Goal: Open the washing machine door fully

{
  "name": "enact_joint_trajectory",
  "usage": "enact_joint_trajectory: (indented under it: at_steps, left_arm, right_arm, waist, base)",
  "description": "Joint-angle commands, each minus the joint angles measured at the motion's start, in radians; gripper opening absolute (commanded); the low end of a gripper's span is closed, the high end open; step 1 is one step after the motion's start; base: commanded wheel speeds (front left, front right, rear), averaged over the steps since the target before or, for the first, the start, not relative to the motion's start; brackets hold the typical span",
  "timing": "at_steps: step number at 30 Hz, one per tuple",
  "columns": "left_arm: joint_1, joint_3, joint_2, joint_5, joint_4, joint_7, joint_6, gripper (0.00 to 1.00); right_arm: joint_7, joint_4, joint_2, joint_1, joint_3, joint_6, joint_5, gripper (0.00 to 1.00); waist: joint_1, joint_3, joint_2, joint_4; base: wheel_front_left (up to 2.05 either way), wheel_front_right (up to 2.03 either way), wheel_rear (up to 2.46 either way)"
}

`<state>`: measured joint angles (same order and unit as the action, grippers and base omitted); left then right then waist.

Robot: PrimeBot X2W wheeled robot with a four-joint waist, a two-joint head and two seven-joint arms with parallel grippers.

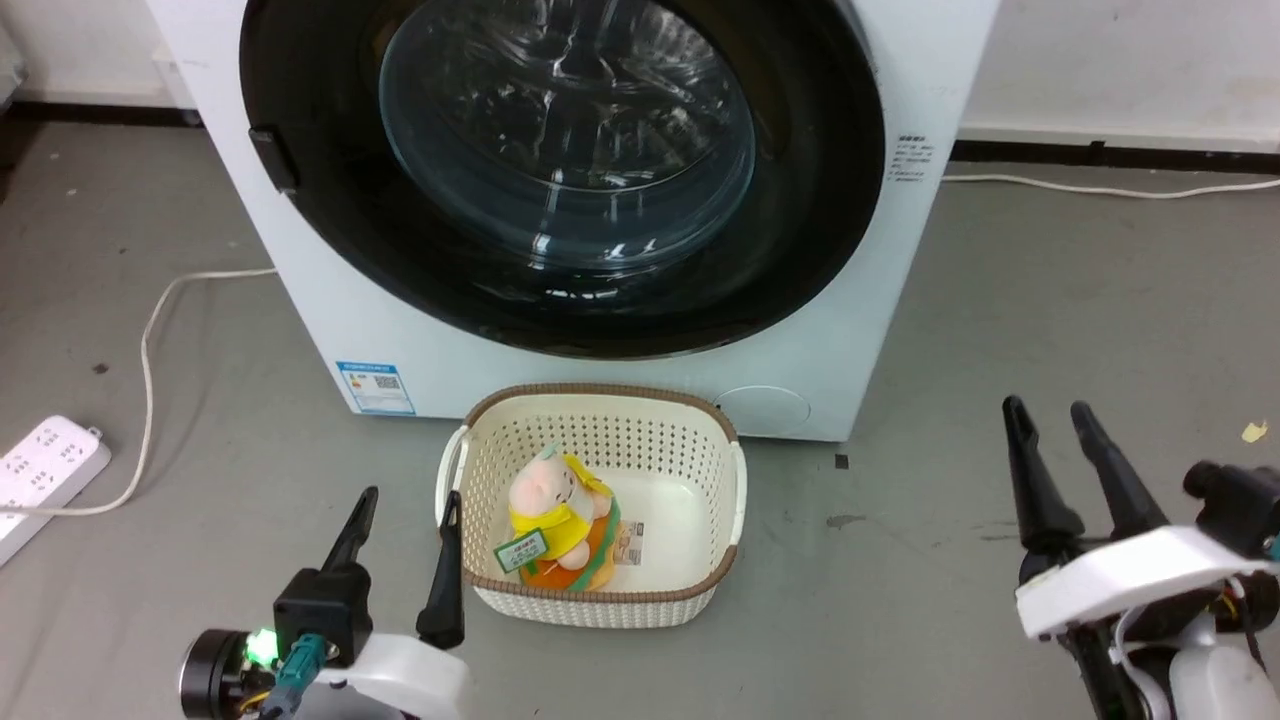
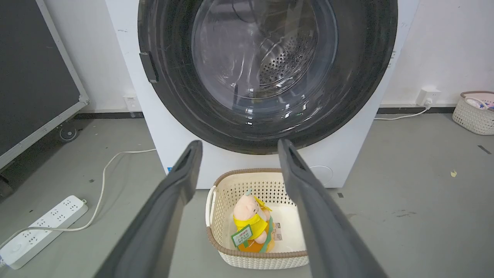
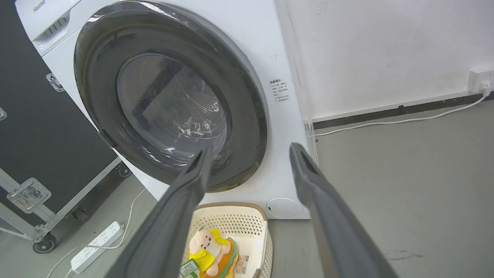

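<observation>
The door (image 1: 565, 140) is shut, lying flush in the front of the washer (image 1: 330, 300). Its glossy black ring surrounds the bulging glass, through which the left wrist view shows the perforated steel drum (image 2: 285, 65). A dark handle (image 1: 273, 158) sits on the door's left edge. Low on the washer's front are a blue sticker (image 1: 375, 387) at the left and a round cover (image 1: 762, 410) at the right. On the grey floor (image 1: 1000, 300) just in front of the washer stands a cream basket (image 1: 600, 440) with a brown rim. In its left half sits a plush toy (image 1: 555, 510) in yellow with a green tag. The left gripper (image 1: 412, 493) hangs at the basket's left side, well short of the door, fingers spread wide with nothing between them. Its inner finger lines up with the basket's left handle in the head view, and contact cannot be told. The right gripper (image 1: 1046, 403) stands off to the basket's right, apart from it and from the washer, likewise wide open and empty. A white power strip (image 1: 45, 470) lies on the floor to the left, and a white cable (image 1: 150, 340) runs from it toward the washer. A black case (image 3: 38, 116) on castors stands at the washer's left.
</observation>
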<state>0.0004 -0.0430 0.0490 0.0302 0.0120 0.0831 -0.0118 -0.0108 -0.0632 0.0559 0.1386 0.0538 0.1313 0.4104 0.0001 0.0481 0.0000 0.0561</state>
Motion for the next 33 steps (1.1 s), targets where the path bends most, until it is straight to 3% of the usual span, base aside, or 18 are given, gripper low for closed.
enact_joint_trajectory:
  at_steps: [1,8,9,11,22,26,33]
  left_arm:
    - [-0.016,-0.001,0.0,0.005,-0.002,0.013,-0.002,1.0]
    - [-0.035,-0.005,0.001,0.014,-0.008,0.028,-0.006,1.0]
    - [-0.037,-0.005,0.001,0.016,-0.008,0.03,-0.006,1.0]
    - [-0.042,-0.006,0.001,0.018,-0.008,0.034,-0.007,1.0]
    - [-0.063,-0.014,0.001,0.031,-0.01,0.055,-0.01,1.0]
    - [-0.072,-0.019,0.001,0.036,-0.011,0.066,-0.013,1.0]
    - [-0.083,-0.026,0.001,0.045,-0.014,0.078,-0.015,1.0]
  right_arm:
    - [0.004,-0.008,0.001,0.032,0.005,0.0,0.028,1.0]
    - [0.024,-0.038,0.003,0.11,0.034,0.0,0.093,1.0]
    - [0.028,-0.044,0.003,0.122,0.039,0.0,0.102,0.81]
    - [0.034,-0.056,0.003,0.147,0.048,0.0,0.121,0.0]
    - [0.08,-0.158,-0.002,0.29,0.113,0.0,0.272,0.0]
    - [0.117,-0.262,-0.003,0.395,0.168,0.0,0.383,0.0]
    - [0.149,-0.377,0.027,0.525,0.2,0.0,0.44,0.0]
  waist:
    - [-0.0001,0.009,0.0,0.006]
    - [-0.0001,0.043,0.0,0.03]
    - [-0.0001,0.047,0.0,0.034]
    - [-0.0001,0.056,0.0,0.04]
    - [-0.0001,0.094,0.0,0.072]
    - [-0.0001,0.112,0.0,0.088]
    - [-0.0001,0.14,0.0,0.109]
  base:
    - [0.0,0.0,0.0]
    - [0.0,0.0,0.0]
    - [0.0,0.0,0.0]
    - [0.0,0.0,0.0]
    - [0.0,0.0,0.0]
    - [0.0,0.0,0.0]
    - [0.0,0.0,0.0]
